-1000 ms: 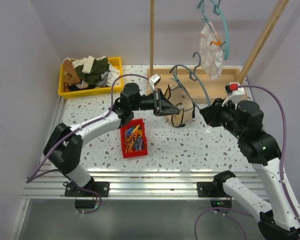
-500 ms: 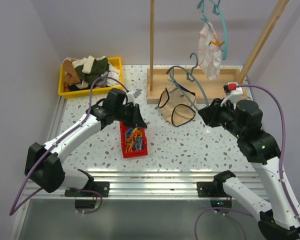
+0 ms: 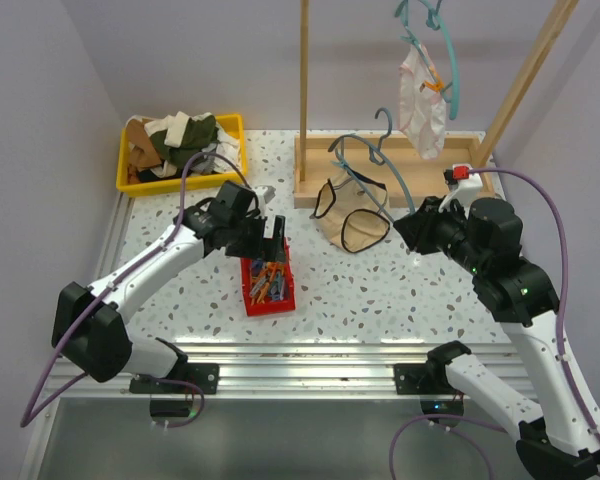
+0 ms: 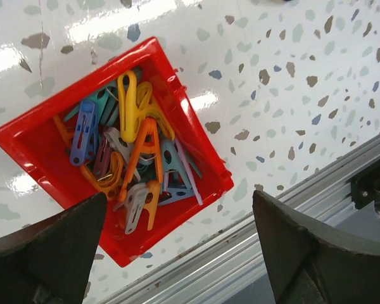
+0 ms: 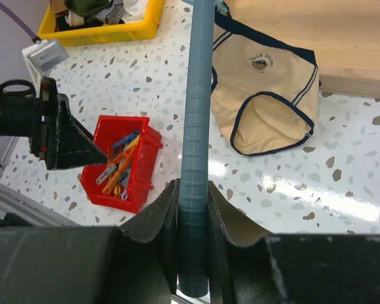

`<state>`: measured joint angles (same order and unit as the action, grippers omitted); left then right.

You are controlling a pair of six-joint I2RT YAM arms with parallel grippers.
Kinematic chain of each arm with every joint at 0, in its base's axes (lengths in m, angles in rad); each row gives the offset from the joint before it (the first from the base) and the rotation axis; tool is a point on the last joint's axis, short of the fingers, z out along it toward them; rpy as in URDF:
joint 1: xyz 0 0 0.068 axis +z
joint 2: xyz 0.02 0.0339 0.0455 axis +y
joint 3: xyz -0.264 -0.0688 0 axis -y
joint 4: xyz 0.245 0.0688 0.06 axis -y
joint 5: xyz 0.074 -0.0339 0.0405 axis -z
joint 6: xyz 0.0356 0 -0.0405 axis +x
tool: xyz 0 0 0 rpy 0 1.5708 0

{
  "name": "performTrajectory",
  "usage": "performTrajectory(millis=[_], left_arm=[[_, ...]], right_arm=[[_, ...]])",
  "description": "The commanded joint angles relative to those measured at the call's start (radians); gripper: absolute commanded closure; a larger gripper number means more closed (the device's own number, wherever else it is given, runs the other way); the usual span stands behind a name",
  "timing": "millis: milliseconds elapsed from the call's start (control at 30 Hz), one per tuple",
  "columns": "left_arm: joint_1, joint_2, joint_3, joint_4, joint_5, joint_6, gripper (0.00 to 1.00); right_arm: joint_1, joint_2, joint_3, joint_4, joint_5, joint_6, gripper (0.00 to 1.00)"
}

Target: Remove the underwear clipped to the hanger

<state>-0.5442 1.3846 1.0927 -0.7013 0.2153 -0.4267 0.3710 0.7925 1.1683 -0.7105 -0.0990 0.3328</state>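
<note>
Hanging from the grey-blue hanger above the speckled white tabletop [image 3: 380, 290], the beige fabric brief with dark trim [image 3: 352, 215] sits just in front of the wooden stand base [image 3: 310, 192]. In the right wrist view its upper edge is in view but its left side is hidden behind the grey-blue plastic hanger [image 5: 195, 95], so I cannot tell how the two are joined. The white to pale pink brief [image 3: 421, 100] hangs high at the back from a teal hanger [image 3: 448, 60]; an orange clip shows on it, the rest being too small to read. The right gripper [image 5: 193, 196] has its jaws pressed onto the grey-blue hanger's bar. The left gripper [image 4: 177, 234] hovers over the red plastic bin of coloured clothes pegs [image 4: 190, 111], jaws spread wide and holding nothing. A yellow tray of crumpled clothes [image 3: 130, 185] sits far left.
</note>
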Motion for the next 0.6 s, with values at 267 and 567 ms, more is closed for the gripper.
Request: performTrajectory(millis=[267,567], left_arm=[[0.164,-0.041,0.049,0.487,0.445,-0.317,0.0],[0.191,0.206,0.124,0.894,0.705,-0.699,0.0]], right_arm=[[0.0,-0.049,0.05,-0.02,-0.099,-0.02,1.0],[0.0,-0.047,0.068,-0.118,-0.217,-0.086,1.0]])
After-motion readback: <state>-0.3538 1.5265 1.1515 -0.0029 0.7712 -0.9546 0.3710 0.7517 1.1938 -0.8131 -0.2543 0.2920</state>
